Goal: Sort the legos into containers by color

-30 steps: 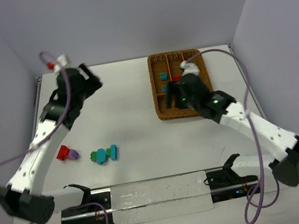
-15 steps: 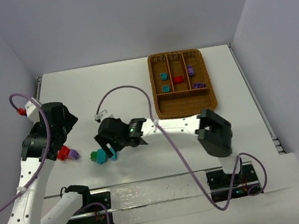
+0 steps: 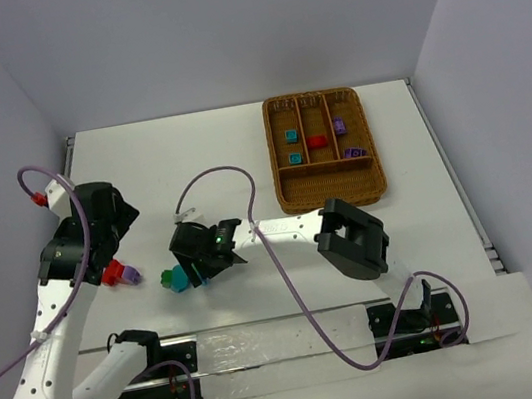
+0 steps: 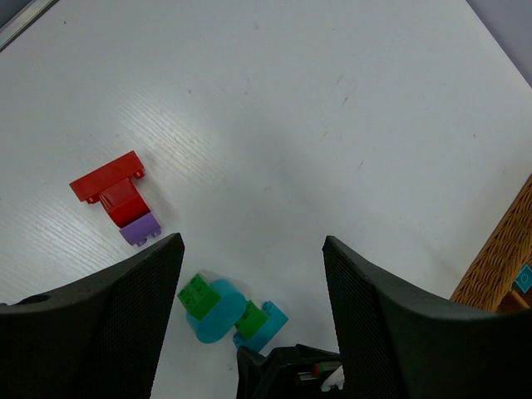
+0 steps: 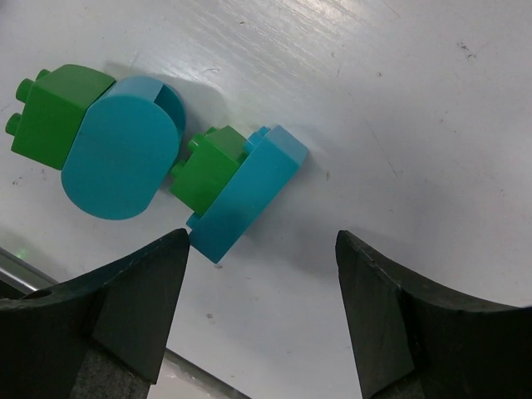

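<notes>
- The right gripper [image 5: 262, 241] has its jaws spread wide and holds nothing. It hangs low over the white table [image 3: 219, 156].
- An oblong teal brick [image 5: 245, 195] lies just ahead of its fingertips, set at a slant. The brick's near corner is close to the left finger and not touching it.
- A small green brick [image 5: 208, 170] is pressed against the far side of that teal brick.
- Further out to the left lies a rounded teal brick [image 5: 116, 150], with a second green brick [image 5: 54, 108] touching its far end.
- The left gripper [image 4: 253, 249] is also wide open and empty, raised well above the table.
- Ahead of its left finger lies a red brick [image 4: 112, 187] with a purple brick [image 4: 140, 229] touching its near end. The green and teal cluster sits between its fingers in the wrist view, far below them.
- The wicker tray [image 3: 332, 198] stands well apart from both grippers, at the far right of the table.
- In the tray, the left narrow slot holds two teal legos [image 3: 291, 136] and the middle slot holds a red lego [image 3: 317, 141]. The right slot holds two purple legos [image 3: 339, 126].
</notes>
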